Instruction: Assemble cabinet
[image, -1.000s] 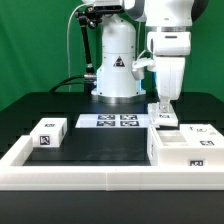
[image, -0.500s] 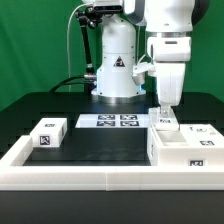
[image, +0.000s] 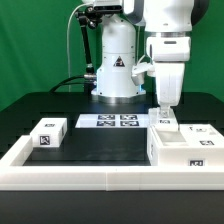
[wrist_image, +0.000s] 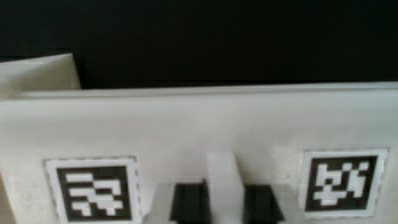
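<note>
My gripper (image: 163, 110) hangs straight down over the cabinet shell (image: 182, 150) at the exterior view's right. It is shut on a thin upright rib of a white tagged cabinet part (image: 166, 123) that sits on the shell's back edge. In the wrist view, the two dark fingertips (wrist_image: 189, 205) pinch that white rib (wrist_image: 222, 185), with a square tag on either side of it on the part's face (wrist_image: 196, 120). A small white drawer block (image: 48, 133) lies apart at the exterior view's left. Another tagged white block (image: 203, 130) rests on the shell's right end.
The marker board (image: 108, 121) lies flat in front of the robot's base (image: 115, 65). A low white rim (image: 90, 176) frames the black table along the front and sides. The shell stands against the rim's right corner.
The gripper has dipped very slightly. Its jaws stay shut on the part.
</note>
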